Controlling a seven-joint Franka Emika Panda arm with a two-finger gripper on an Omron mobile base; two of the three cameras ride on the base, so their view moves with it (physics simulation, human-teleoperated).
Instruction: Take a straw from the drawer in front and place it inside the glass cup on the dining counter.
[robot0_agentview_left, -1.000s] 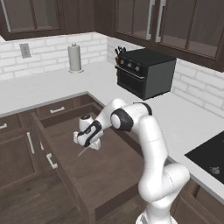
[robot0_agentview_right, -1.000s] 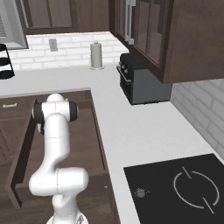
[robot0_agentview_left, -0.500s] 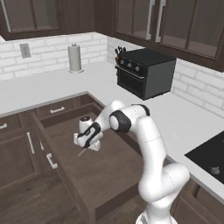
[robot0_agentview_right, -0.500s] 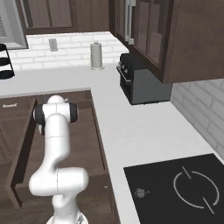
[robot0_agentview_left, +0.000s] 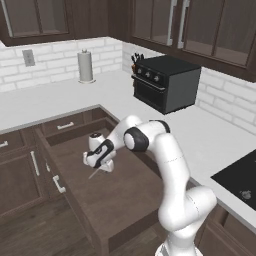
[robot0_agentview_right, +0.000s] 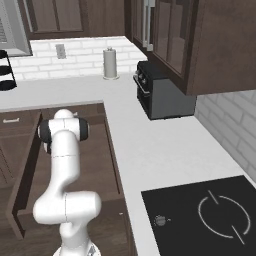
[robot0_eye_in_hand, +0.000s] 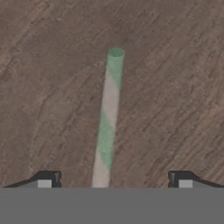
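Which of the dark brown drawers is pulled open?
The wide, deep dark brown drawer under the white arm's gripper, straw lying inside. The narrower drawers behind it, with small white handles, are shut.

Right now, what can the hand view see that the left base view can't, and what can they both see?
The hand view alone shows the straw up close: pale with green stripes, lying between the wide-open tool tips, which do not touch it. The left base view alone shows the white arm, the black oven and the paper towel roll on the wall counter. Both show the straw and the brown wooden floor of the open drawer.
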